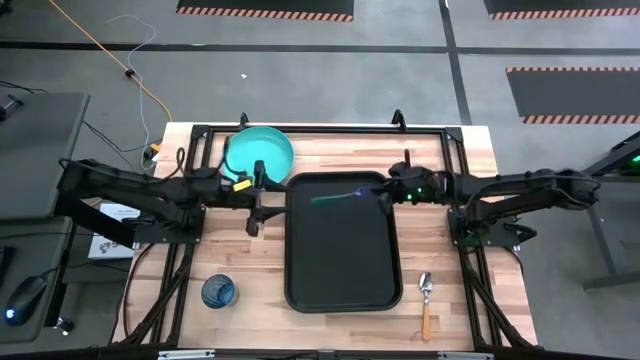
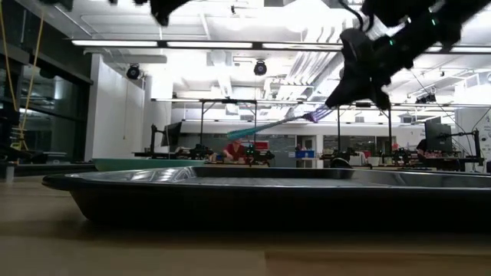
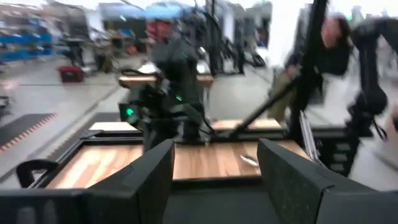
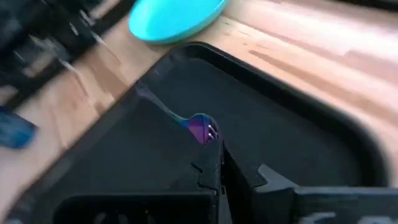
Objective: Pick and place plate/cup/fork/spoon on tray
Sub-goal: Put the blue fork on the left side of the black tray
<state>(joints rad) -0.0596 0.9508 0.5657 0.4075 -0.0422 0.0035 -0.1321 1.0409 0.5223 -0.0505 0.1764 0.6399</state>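
Holding fork (image 1: 340,196) over tray (image 1: 340,290), right gripper (image 1: 385,197) apparently clamped.

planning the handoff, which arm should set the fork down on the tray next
Right. The right gripper is shut on the fork and holds it in the air over the tray. The left gripper stands open beside the tray's edge, holding nothing.

You have a light butcher-block wooden tabletop (image 1: 250,260) inside a black metal frame (image 1: 320,128). Off the tabletop's far left corner, a yellow cable (image 1: 120,62) crosses the grey floor. Beyond the tabletop's far edge lie hazard-striped black floor mats (image 1: 265,8). A seated person in red (image 2: 239,151) shows far behind the tabletop.
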